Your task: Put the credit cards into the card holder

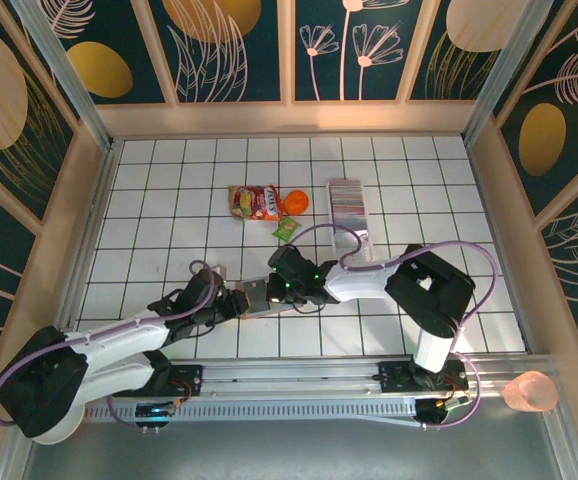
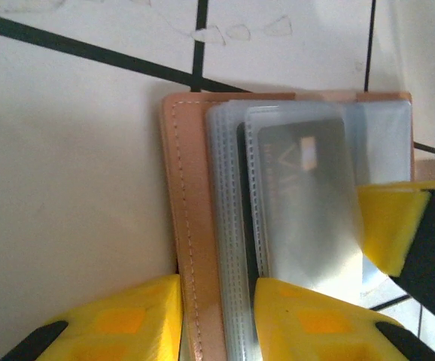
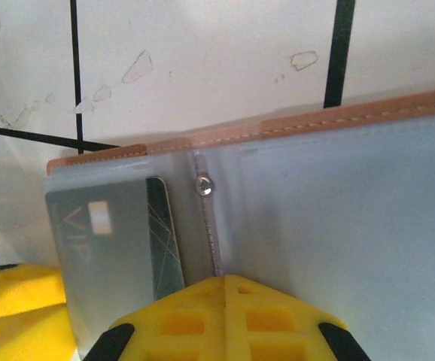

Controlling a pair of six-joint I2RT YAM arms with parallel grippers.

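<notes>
Card holder lies open on the desk, toward the near edge, a little left of centre. Left fingers stand part-way apart, astride the edge of the holder's salmon cover and its stack of plastic pockets. Right fingers are pressed together with nothing between them, the tip resting on a clear sleeve beside the stitched spine. A dark VIP card sits inside the neighbouring sleeve. The credit cards stand as a striped row in a white tray, toward the far edge, right of centre. Snack packets lie near the tray's left side.
</notes>
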